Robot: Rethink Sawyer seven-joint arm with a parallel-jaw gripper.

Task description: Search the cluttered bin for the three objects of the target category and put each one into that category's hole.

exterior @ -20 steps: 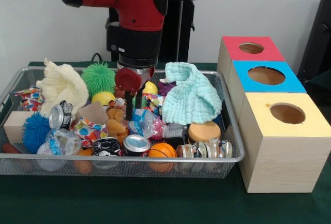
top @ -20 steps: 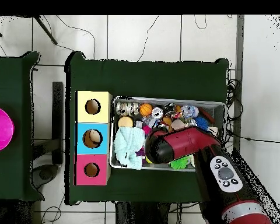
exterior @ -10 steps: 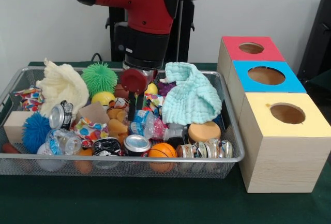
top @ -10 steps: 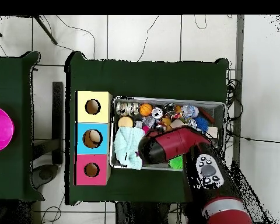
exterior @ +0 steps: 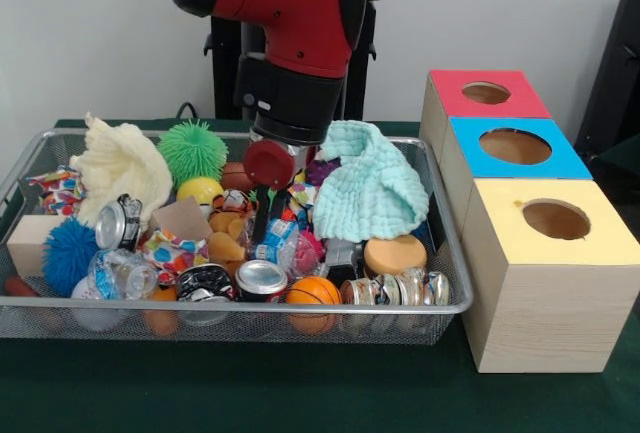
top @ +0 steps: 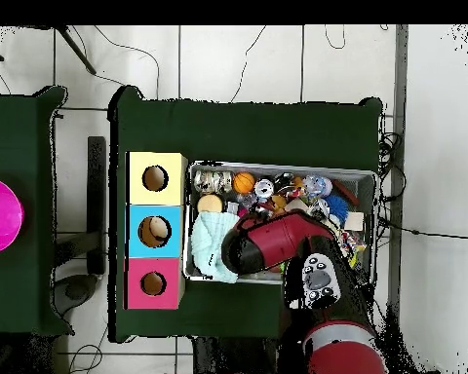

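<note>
Bottle (exterior: 285, 241) lies crushed mid-bin, long axis toward the bin's (exterior: 440, 305) right edge, directly under my gripper (exterior: 268, 215); whether the jaws hold it I cannot tell, so I judge a straight descent suits

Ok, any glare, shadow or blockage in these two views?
Front view: even light, small highlights on the cans, the hand half buried in clutter. Overhead view: the arm covers much of the bin, so the hand is hidden.
</note>
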